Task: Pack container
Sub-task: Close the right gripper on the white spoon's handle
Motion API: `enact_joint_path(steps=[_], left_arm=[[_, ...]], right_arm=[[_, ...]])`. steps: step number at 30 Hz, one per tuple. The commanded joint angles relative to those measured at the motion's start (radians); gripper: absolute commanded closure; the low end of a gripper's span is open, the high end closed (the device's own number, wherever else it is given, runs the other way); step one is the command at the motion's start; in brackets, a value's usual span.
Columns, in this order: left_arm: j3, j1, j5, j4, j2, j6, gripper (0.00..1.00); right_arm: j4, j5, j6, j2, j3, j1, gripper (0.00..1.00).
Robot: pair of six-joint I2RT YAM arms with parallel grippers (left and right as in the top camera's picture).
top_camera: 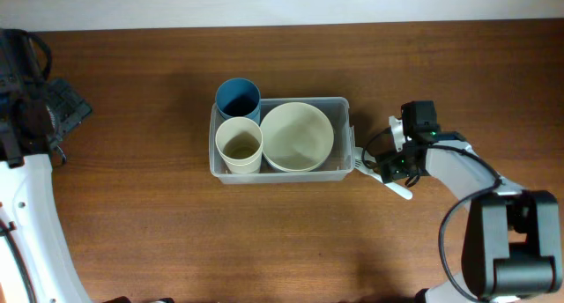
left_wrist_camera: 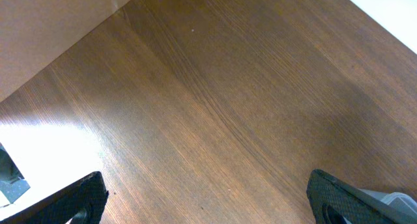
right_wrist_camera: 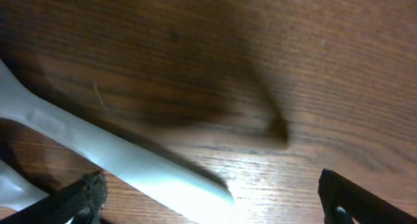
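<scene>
— Look at the right gripper [top_camera: 390, 168], low at 3 o'clock from the container [top_camera: 280, 179], spread wide over a white plastic utensil [top_camera: 402, 191]!
— Yes, and the wrist camera backs that up. The dark fingertips [right_wrist_camera: 79, 201] sit far apart at the bottom corners, and the utensil's handle runs diagonally between them on the table [top_camera: 132, 241]. They grip nothing.
— Fork or spoon?
— A fork. Its far end lies just beside the container's 3 o'clock rim.
— And the container itself?
— Dead centre of the table, and it's busy in there. A blue cup [top_camera: 238, 98] stands in the 11 o'clock corner with a cream cup [top_camera: 239, 145] right beside it at 8 o'clock. A cream bowl [top_camera: 297, 136] fills the 3 o'clock half.
— What about the left gripper [left_wrist_camera: 205, 201]?
— Way out at 9 o'clock, well apart from the container. Its jaws are wide over the wood, holding nothing.
</scene>
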Motion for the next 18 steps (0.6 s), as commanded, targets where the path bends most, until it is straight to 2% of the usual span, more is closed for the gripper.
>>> enact_joint_path(steps=[1,5,9,11,15,18], left_arm=[[-0.002,0.005,0.001,-0.002,0.003,-0.013,0.0],[-0.002,0.005,0.001,-0.002,0.003,-0.013,0.0],[-0.002,0.005,0.001,-0.002,0.003,-0.013,0.0],[-0.002,0.005,0.001,-0.002,0.003,-0.013,0.0],[-0.002,0.005,0.001,-0.002,0.003,-0.013,0.0],[-0.002,0.005,0.001,-0.002,0.003,-0.013,0.0]], right_arm=[[0.018,-0.01,-0.014,0.08,-0.009,-0.006,0.01],[0.049,-0.013,-0.003,0.129,-0.009,-0.006,0.01],[0.092,-0.013,0.074,0.144,-0.009,-0.007,0.01],[0.1,-0.012,0.142,0.144,-0.009,-0.007,0.01],[0.077,-0.013,0.368,0.144,-0.009,-0.007,0.0],[0.032,-0.009,0.447,0.144,-0.009,-0.007,0.01]])
